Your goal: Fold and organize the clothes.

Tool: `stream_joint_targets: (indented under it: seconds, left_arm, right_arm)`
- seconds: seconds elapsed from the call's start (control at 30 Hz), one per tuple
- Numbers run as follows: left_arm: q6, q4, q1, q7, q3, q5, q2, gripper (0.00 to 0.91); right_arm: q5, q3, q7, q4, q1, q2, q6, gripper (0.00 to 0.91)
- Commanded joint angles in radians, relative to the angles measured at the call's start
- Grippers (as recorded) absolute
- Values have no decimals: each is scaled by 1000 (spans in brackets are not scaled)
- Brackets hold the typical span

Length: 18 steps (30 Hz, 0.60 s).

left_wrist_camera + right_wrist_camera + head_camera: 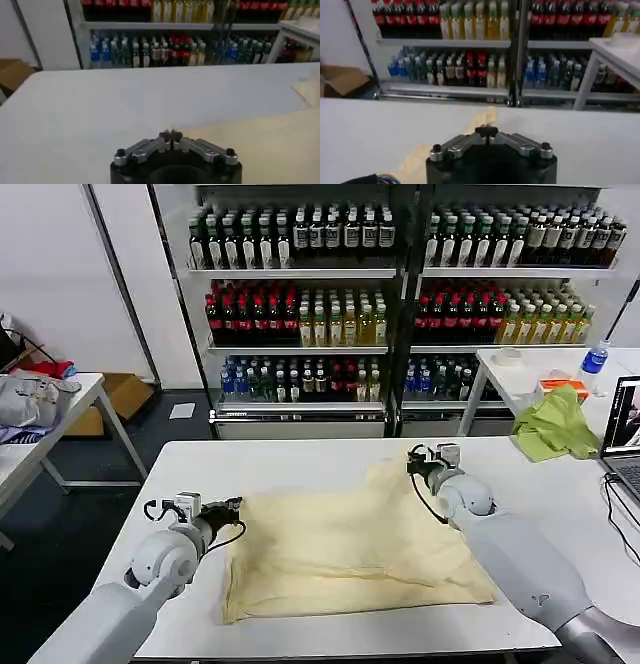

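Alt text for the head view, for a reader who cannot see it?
A cream T-shirt lies spread on a white table, the left gripper at its left edge and the right gripper at its far right corner, fingers shut. Behind stand bottle shelves.

Both arms reach forward, left end effector [232, 506] and right end effector [413, 460] closed.

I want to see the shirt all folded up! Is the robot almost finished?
Not yet. The cream-yellow T-shirt lies partly folded and rumpled on the white table. In hand: the left end effector pinches its left edge, and the right end effector pinches its far corner, both shut on cloth. Left to do: more folds and tidying.
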Motion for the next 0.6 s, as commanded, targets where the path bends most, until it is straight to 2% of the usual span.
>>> stream_joint_targets:
  seconds: [0.03,0.37,0.6]
  left_arm:
    - [0,-97,47,3,-37,0,29,20]
    - [1,-206,159,16,-79,38,69,20]
    - [3,-273,267,24,-114,59,77,20]
  right_arm:
    - [-8,103,-1,198,-144,-86,26,0]
    - [-31,309,-10,417,-427,-181,11,0]
    - [-59,404,-22,539,-641,-231,6,0]
